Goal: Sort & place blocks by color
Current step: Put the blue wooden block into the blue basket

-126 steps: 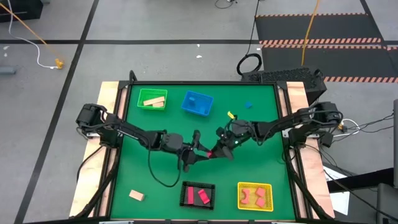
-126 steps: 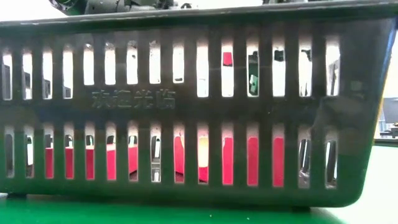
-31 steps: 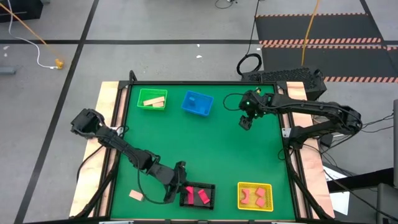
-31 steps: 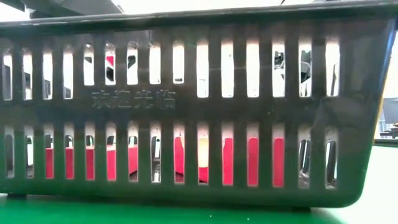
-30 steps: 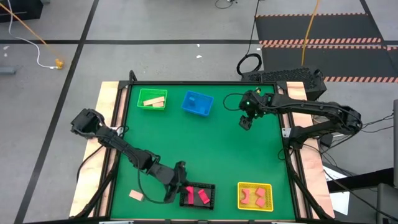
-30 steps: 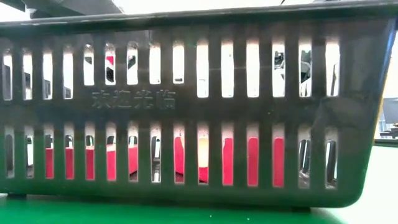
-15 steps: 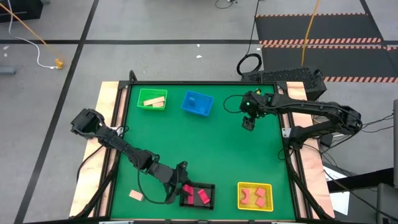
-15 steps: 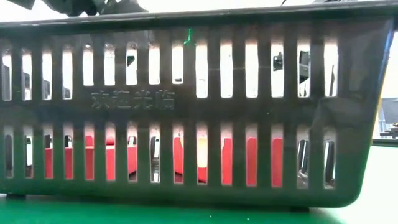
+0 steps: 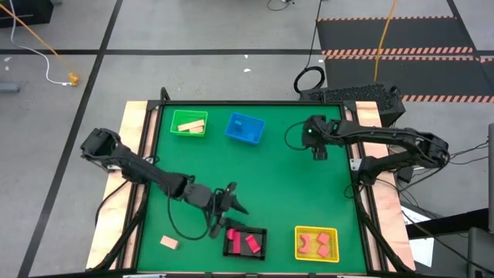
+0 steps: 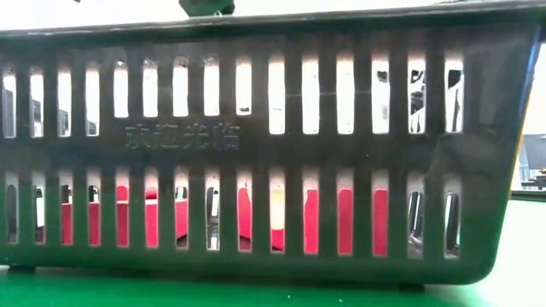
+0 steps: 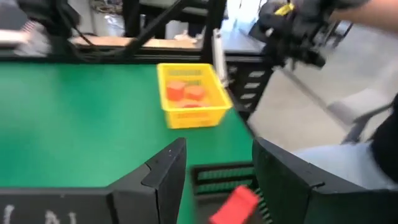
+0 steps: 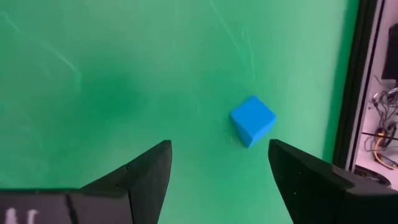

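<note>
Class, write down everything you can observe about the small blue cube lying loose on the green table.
The small blue cube is a plain, solid-coloured block with sharp edges and matte faces, possibly painted wood. It rests alone on the green table near its right edge, turned corner-on to the right wrist view. Nothing touches it but the table. The open right gripper hovers above it, with the cube seen between its fingers.

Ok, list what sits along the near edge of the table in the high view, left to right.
Tan block → black basket holding red blocks → yellow basket holding three red blocks. The left gripper hovers open just behind the black basket.
</note>
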Motion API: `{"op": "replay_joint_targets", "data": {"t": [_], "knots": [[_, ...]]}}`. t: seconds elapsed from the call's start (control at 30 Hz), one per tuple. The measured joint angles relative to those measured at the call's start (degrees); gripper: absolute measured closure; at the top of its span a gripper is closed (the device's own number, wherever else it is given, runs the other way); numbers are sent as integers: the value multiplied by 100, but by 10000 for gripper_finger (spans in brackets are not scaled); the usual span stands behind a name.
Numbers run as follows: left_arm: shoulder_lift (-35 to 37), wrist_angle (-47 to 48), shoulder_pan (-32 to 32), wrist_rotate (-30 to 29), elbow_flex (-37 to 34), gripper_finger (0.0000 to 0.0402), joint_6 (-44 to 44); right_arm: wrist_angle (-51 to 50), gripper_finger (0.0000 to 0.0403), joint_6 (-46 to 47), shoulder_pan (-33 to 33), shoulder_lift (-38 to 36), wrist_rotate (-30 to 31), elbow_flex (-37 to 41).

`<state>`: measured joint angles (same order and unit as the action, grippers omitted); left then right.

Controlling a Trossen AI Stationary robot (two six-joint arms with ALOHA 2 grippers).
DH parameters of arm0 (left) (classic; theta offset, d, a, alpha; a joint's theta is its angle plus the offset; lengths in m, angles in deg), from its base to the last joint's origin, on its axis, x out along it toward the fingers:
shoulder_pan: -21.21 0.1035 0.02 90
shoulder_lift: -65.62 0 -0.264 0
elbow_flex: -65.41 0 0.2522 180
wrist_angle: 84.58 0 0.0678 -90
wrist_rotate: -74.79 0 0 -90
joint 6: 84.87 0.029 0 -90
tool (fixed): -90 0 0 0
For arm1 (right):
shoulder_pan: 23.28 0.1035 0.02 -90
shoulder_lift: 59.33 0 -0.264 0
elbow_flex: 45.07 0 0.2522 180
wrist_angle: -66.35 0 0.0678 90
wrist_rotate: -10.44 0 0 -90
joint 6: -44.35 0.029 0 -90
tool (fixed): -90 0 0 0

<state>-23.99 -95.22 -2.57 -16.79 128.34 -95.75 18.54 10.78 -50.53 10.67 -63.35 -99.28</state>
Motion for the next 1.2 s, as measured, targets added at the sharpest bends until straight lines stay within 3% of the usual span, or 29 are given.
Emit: {"op": "replay_joint_targets", "data": {"t": [0.2,0.37,0.47,0.63,0.7,1.2], "knots": [[564,553,794,-22,0,217,888,498,145,-603,-499,0,-17,157],[805,775,1181,-20,0,217,1039,842,145,-524,-823,2,-550,166],[786,770,1264,-93,0,217,907,1266,145,453,-1014,82,-585,166],[791,825,1262,-588,0,217,757,1645,145,3642,-1364,269,-584,166],[788,798,1264,-681,0,217,758,1693,145,4449,-1463,337,-581,166],[790,752,1267,-713,0,218,903,1923,145,5397,-1506,1420,-584,166]]}}
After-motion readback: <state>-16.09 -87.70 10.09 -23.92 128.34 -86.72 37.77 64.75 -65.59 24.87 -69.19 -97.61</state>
